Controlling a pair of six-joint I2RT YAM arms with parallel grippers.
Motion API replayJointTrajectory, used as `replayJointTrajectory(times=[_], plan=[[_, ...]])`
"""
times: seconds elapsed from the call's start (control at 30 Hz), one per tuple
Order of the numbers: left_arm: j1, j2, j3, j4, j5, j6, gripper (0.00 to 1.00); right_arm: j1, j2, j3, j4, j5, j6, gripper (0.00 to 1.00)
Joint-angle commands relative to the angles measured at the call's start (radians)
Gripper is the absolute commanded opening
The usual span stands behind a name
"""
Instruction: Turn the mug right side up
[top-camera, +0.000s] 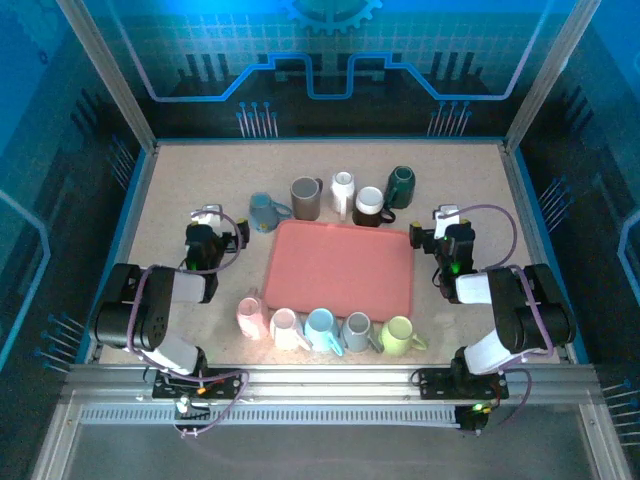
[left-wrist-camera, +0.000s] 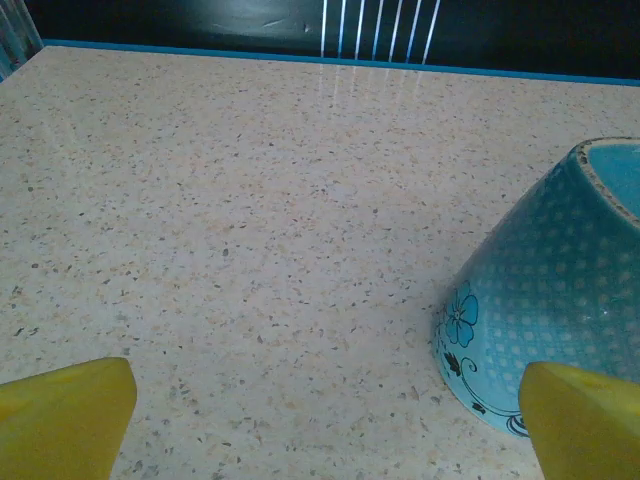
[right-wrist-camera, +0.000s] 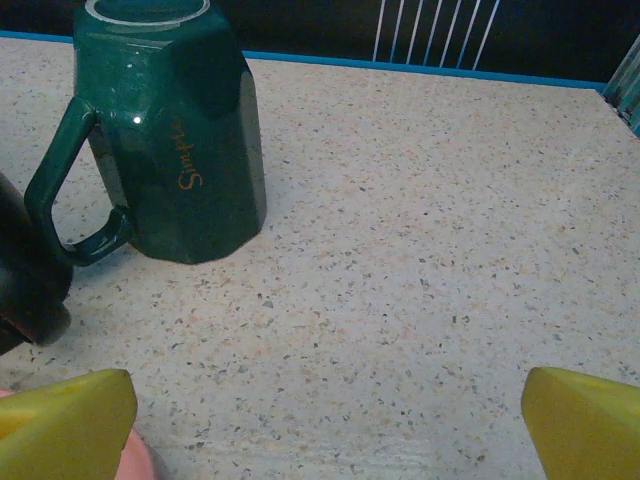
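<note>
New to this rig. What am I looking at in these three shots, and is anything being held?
The machine is two small robot arms bolted at the near edge of a speckled table. The overhead picture comes from a fixed camera above and behind them: the left hand sits left of a pink tray, the right hand sits to its right.

The other two pictures come from cameras on the wrists; the yellow shapes in the bottom corners are each hand's own fingers.

Mugs stand in two rows, beyond the tray and in front of it. The left wrist view looks at a blue patterned mug sitting mouth down. The right wrist view looks at a dark green mug, also mouth down.

Both hands are open; nothing is held.
</note>
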Motion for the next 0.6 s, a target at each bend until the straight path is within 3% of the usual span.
replayJointTrajectory(times=[0.0,0.57], plan=[[-0.004,-0.002,-0.004,0.023,-0.016,0.011,0.99,0.001,-0.007,0.000,0.035,0.006,-0.002,1.00],[-0.003,-0.003,-0.002,0.020,-0.008,0.013,0.99,-0.014,-0.008,-0.001,0.035,-0.035,0.005,1.00]])
